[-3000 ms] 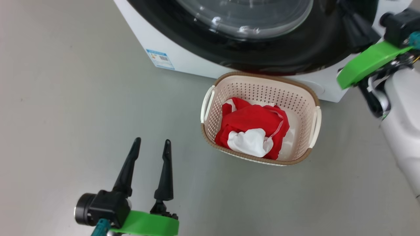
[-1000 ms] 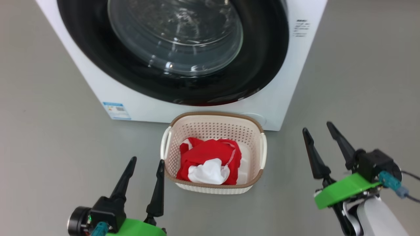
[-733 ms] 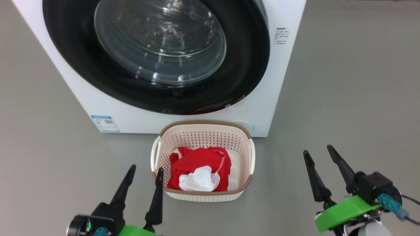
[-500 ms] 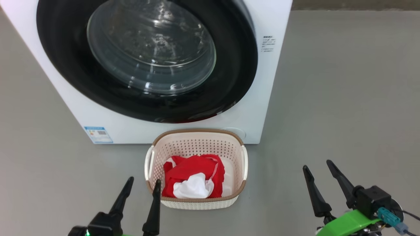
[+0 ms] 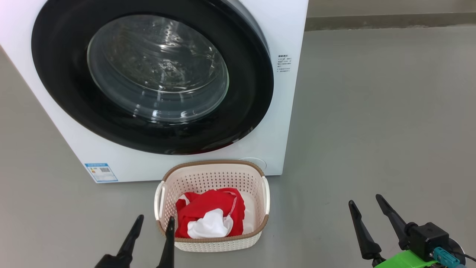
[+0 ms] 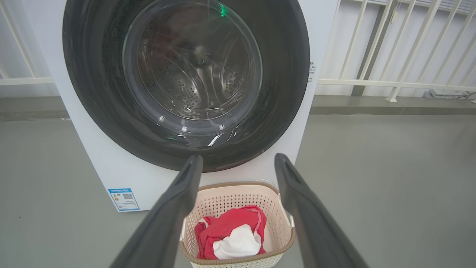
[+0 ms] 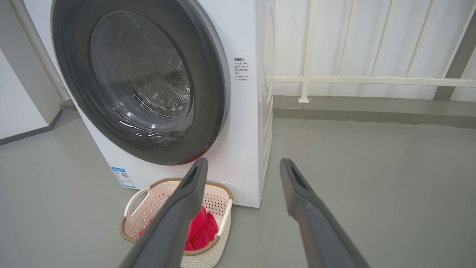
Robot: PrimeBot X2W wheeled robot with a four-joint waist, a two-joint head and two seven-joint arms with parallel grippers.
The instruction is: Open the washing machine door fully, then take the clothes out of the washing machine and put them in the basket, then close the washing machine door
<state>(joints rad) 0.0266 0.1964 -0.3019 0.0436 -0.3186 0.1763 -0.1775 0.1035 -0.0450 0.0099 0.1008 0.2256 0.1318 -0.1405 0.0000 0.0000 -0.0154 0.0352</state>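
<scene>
- On the floor, just in front of the washer, sits the basket, below the door, likely so drops are short.
- Clothes, red with a white piece, lie heaped inside it.
- Door looks flush with the washer, so the task seems finished.
- Left claw, just beside the basket, and right claw, well right of it, hang spread and empty, apparently parked.

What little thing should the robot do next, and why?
Probably just rest its arms, because the job looks done. The washing machine door sits shut against the washing machine, the clothes lie in the basket on the floor in front of it, and the left tool and right tool are both open and empty.
</scene>
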